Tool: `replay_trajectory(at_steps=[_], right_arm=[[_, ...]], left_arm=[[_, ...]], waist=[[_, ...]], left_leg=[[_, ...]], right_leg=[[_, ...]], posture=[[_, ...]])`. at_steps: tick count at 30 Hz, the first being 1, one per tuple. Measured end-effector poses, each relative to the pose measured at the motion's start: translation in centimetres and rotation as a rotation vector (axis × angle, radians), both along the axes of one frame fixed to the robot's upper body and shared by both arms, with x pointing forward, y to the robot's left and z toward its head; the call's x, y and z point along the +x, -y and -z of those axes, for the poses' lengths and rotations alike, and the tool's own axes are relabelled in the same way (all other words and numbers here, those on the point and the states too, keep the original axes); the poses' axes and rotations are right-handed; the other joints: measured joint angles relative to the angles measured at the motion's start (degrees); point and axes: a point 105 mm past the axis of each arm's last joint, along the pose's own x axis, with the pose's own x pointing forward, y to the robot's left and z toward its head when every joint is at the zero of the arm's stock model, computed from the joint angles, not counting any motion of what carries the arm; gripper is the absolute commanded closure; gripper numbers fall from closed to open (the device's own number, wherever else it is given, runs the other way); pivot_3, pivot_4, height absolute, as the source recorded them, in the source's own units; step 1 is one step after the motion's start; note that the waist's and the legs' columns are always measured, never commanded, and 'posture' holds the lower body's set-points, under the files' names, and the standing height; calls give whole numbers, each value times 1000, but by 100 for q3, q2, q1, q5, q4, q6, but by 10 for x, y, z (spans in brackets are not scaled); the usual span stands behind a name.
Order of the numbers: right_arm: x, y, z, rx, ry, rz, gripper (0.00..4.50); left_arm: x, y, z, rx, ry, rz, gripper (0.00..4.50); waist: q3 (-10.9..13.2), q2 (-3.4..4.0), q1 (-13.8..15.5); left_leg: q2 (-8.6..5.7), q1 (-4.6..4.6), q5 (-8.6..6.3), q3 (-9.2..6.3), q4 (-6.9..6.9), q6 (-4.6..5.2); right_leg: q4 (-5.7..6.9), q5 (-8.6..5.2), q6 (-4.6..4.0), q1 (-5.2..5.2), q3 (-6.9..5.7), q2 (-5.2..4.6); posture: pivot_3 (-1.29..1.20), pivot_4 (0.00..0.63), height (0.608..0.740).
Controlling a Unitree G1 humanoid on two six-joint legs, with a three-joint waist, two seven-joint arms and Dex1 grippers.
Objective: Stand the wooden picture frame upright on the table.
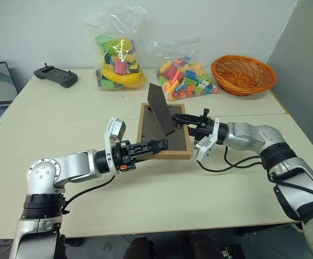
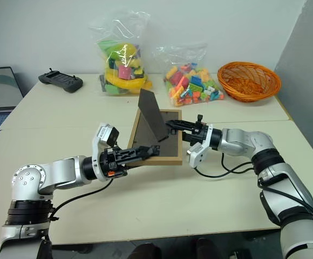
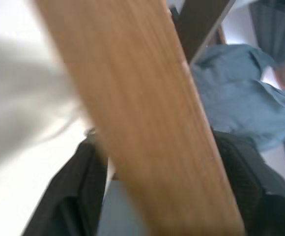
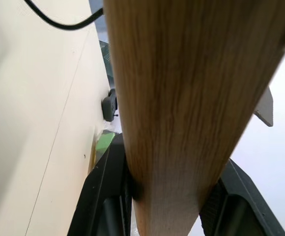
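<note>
Together, we have both grippers on the wooden picture frame (image 1: 164, 131), which is tilted back-side up over the table (image 1: 162, 194), its dark fold-out stand (image 1: 161, 108) swung up from the back panel. Our left gripper (image 1: 159, 144) reaches to the frame's near rail, which runs between its 2 spread fingers without being pinched. Our right gripper (image 1: 179, 118) has its 2 fingers pressed onto the frame's right rail, gripping the wood. Beyond the frame lie 2 bags of toys (image 1: 118, 54), an orange basket (image 1: 243, 74) and a black controller (image 1: 55, 75).

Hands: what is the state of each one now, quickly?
Left hand: open, fingers either side of the frame's wooden edge.
Right hand: closed on the frame.
</note>
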Motion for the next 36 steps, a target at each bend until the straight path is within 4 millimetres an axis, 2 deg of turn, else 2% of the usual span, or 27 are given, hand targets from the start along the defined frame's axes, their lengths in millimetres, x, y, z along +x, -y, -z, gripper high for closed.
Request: replay_trajectory(at_steps=[3,6,8,10,11,13,14,15,17,19,24,26,29,31,33,36], right_arm=[[10,9,0,45,-124,60,3194],[21,21,5,125,-309,144,3194],[32,27,13,215,-530,212,3195],[39,29,26,300,-857,227,3195],[38,27,28,322,-965,209,3195],[35,15,23,371,-1204,137,3195],[31,8,13,397,-1333,77,3195],[29,5,9,399,-1385,53,3195],[26,0,4,388,-1463,25,3195],[22,-5,9,361,-1550,14,3195],[20,-11,43,307,-1708,58,3195],[21,-9,65,307,-1769,115,3195],[23,-11,67,320,-1761,109,3195],[23,-10,67,312,-1749,113,2494],[23,-7,71,304,-1748,139,2170],[20,-4,82,305,-1777,161,1391]], left_arm=[[9,-15,-23,5,97,-134,3],[-1,-28,-44,114,236,-229,0],[-8,-34,-43,273,329,-293,0],[-17,-32,-27,469,415,-318,0],[-20,-30,-20,530,445,-319,0],[-21,-27,5,685,513,-336,0],[-19,-29,25,788,560,-352,0],[-16,-31,31,832,593,-369,0],[-10,-36,32,874,662,-420,0],[-3,-40,26,859,727,-498,0],[-2,-42,30,867,789,-522,0],[-3,-38,33,855,801,-504,0],[-5,-36,36,858,816,-485,0],[-6,-36,38,858,815,-477,0],[-7,-34,39,847,815,-469,0],[-6,-33,39,840,819,-456,0]], waist=[[5,-9,-6],[15,-29,-25],[15,-29,-42],[19,-20,-30],[22,-15,-22],[28,-6,-1],[33,4,21],[33,4,33],[33,4,66],[33,4,131],[32,3,174],[33,3,170],[32,3,153],[32,3,152],[32,2,158],[31,2,166]], left_leg=[[4,-1,-1,3,1,2],[14,1,-1,2,0,2],[16,4,-3,2,-2,5],[15,5,-3,1,-7,6],[14,4,-4,1,-7,6],[11,7,-5,-3,-16,8],[6,8,-9,-6,-21,14],[7,7,-13,-11,-21,21],[6,5,-16,-15,-21,27],[5,2,-20,-12,-18,34],[3,-5,-25,-6,-12,43],[3,-11,-25,-4,-11,44],[6,-8,-25,-4,-13,44],[6,-7,-25,-5,-12,44],[5,-8,-26,-6,-12,44],[4,-9,-26,-7,-10,45]], right_leg=[[-5,0,0,3,-2,-2],[-11,0,-1,9,-3,1],[-15,0,-1,13,0,1],[-12,1,-2,11,0,0],[-9,1,-2,10,-2,-1],[-6,2,-5,5,-6,0],[-2,2,-6,3,-8,0],[-1,1,-7,3,-13,1],[-3,1,-8,2,-17,1],[-5,1,-7,2,-16,0],[-7,2,-7,1,-16,-4],[-4,2,-6,-5,-16,-4],[-2,2,-6,-6,-16,-2],[-1,2,-6,-6,-17,-2],[-1,2,-6,-4,-18,-2],[-2,2,-5,-3,-20,-3]], posture=[[0,150,740],[0,150,740],[0,150,740],[0,150,740],[0,150,740],[0,150,740],[0,150,740],[0,150,740],[0,150,740],[0,150,740],[0,150,740],[0,150,740],[0,150,740],[0,150,740],[0,150,740],[0,150,740]])
